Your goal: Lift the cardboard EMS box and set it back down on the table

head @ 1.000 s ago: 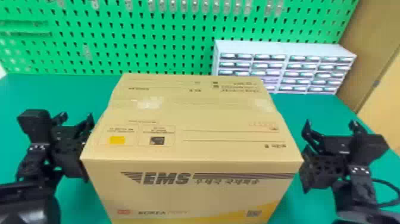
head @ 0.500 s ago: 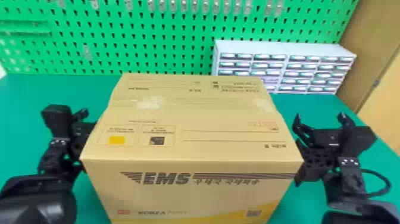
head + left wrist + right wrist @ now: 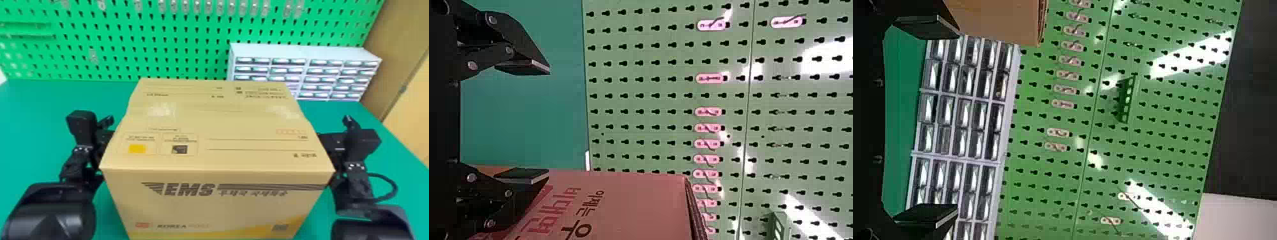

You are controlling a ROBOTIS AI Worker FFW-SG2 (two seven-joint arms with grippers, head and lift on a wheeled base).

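Board [image 3: 110,68]: the green pegboard stood upright in front of you, beyond the table.
Table [image 3: 41,105]: its green top spread in front of the board and lay around your box on both sides.
Box [image 3: 223,121]: you had it upright and centred in the head view, between your two grippers, its lid side up and its lettered face toward you. Its base was cut off, so you could not tell whether it touched the table.
Drawers [image 3: 303,51]: the pale unit stood behind the box, toward your right, near the board.
Left gripper [image 3: 103,137]: it was at the box's left side, partly hidden by it. In your left wrist view the gripper [image 3: 548,121] had its fingers spread wide; whether one touched the box, you could not tell.
Right gripper [image 3: 335,143]: it was at the box's right side, also partly hidden. In its wrist view the gripper [image 3: 957,121] had its fingers well apart with nothing clamped between them; you could not tell about contact.
Cable [image 3: 395,188]: a black loop bulged outward below your right gripper.
Clips [image 3: 220,6]: small pieces hung in a row high on the board.
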